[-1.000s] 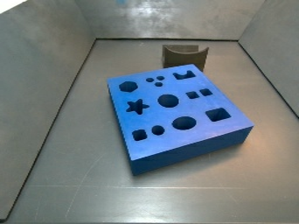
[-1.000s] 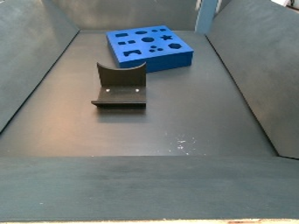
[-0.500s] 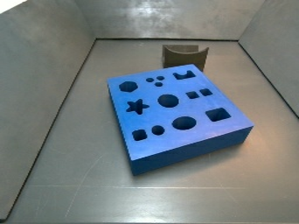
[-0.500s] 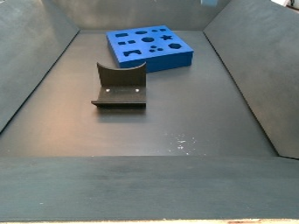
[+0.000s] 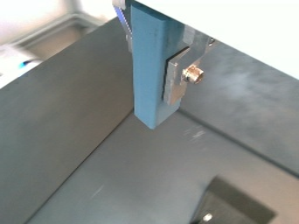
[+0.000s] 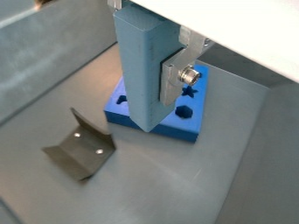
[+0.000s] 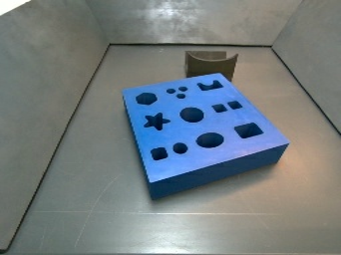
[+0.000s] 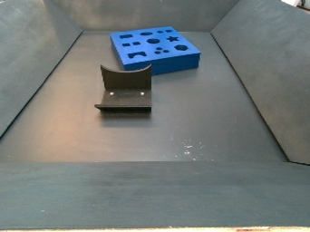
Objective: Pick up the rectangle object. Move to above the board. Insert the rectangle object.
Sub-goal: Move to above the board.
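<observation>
My gripper [image 5: 153,80] is shut on the rectangle object [image 5: 152,66], a tall light-blue block that hangs upright between the silver fingers [image 5: 176,79]. In a wrist view the gripper [image 6: 149,83] holds the block [image 6: 140,70] high in the air, with the board [image 6: 176,126] far below and partly hidden behind the block. The board, a thick blue slab with many cut-out holes, lies on the floor in both side views [image 7: 213,171] [image 8: 171,62]. Neither side view shows the gripper or the block.
The fixture, a dark L-shaped bracket [image 7: 210,63], stands on the floor near the board [image 6: 79,150] [image 8: 123,89]. Sloping grey walls [image 7: 54,110] enclose the floor on all sides.
In a side view the block's lower end, seen at the upper edge a second ago, has risen out of the picture. The board and fixture have not moved.
</observation>
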